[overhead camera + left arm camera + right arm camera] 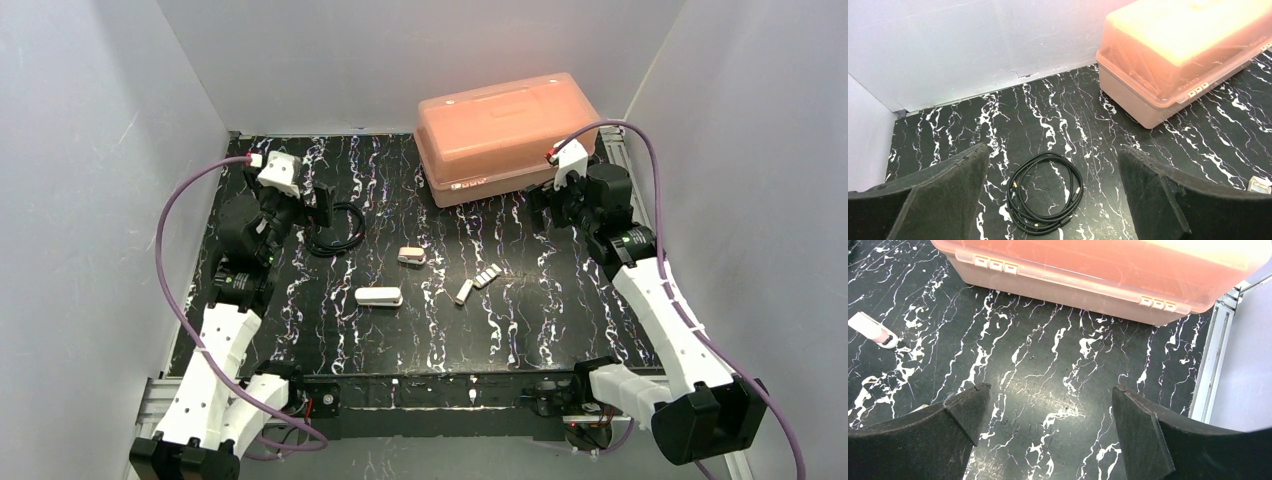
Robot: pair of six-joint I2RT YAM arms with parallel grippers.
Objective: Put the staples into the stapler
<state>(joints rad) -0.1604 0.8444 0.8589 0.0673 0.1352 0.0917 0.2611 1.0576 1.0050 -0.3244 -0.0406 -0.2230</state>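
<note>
hanging open and empty, left gripper (1053, 155) and right gripper (1048, 390) flank the stapler (379, 296) and staples (487, 276) lying between them.

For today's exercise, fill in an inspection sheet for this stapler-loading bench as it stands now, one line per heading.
Surface: black tabletop with white veining.
Job's things: white stapler lying flat near the middle; staples in loose strips to its right, apart from it.
Clutter: small tan block behind the stapler; lidded salmon plastic box at the back.
Grippers: left pincer open and empty, over the coil; right pincer open and empty, in front of the box.
Cables: coiled black cable on the table, back left; purple cables looping along each arm.
Surroundings: plain pale walls on three sides; metal rail at the right edge.
</note>
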